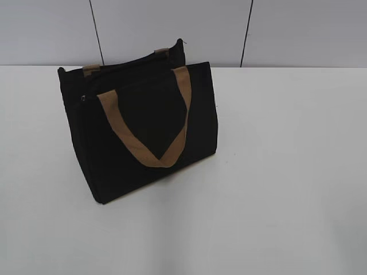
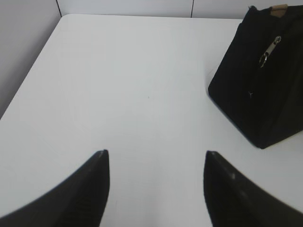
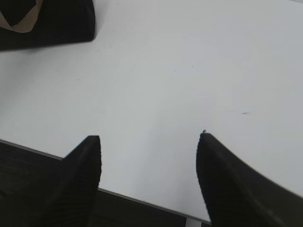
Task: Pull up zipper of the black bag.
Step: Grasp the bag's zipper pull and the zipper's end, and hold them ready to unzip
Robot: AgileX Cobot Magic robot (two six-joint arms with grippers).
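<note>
The black bag (image 1: 143, 132) stands on the white table, left of centre, with two tan strap handles. Its zipper line runs along the top edge, and the silvery pull (image 1: 84, 98) sits at the left end. The left wrist view shows the bag's end (image 2: 260, 90) at the right, with the metal pull (image 2: 268, 52) hanging on it. My left gripper (image 2: 156, 153) is open and empty over bare table, well short of the bag. My right gripper (image 3: 149, 137) is open and empty over the table's front edge; a corner of the bag (image 3: 47, 23) shows at top left. Neither gripper shows in the exterior view.
The white table (image 1: 275, 172) spreads right of and in front of the bag. A grey panelled wall (image 1: 172, 28) stands behind it. The table's front edge (image 3: 132, 196) shows in the right wrist view, with dark space below.
</note>
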